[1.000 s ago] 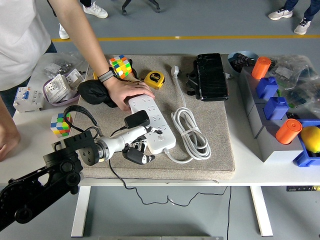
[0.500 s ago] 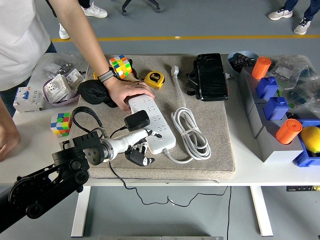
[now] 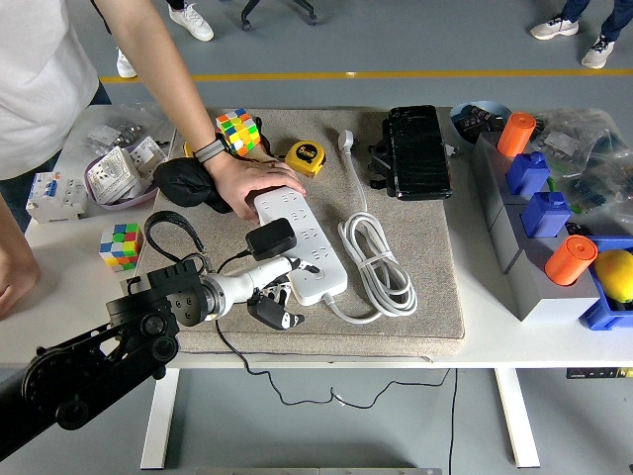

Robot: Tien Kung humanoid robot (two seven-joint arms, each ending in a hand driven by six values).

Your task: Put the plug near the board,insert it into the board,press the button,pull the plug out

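Observation:
A white power strip (image 3: 309, 236) lies slanted on the grey mat (image 3: 425, 297). A black plug adapter (image 3: 270, 238) sits on the strip's middle, and its thin black cord runs off the table's near edge. A person's hand (image 3: 247, 181) presses down on the strip's far end. My left hand (image 3: 277, 289) is at the strip's near left side. Its white index finger (image 3: 287, 264) points at the strip's near end just below the plug, and the other fingers are curled under and hold nothing. I cannot tell whether the fingertip touches the strip.
The strip's coiled white cable (image 3: 377, 253) lies to its right. A yellow tape measure (image 3: 305, 155), two Rubik's cubes (image 3: 238, 130) (image 3: 121, 243), a black pouch (image 3: 183, 183) and a black case (image 3: 417, 150) surround it. Blue and orange blocks (image 3: 542, 213) stand on the right.
My left arm has shifted and the hand has lowered slightly. The plug, the strip and the person's hand have not moved.

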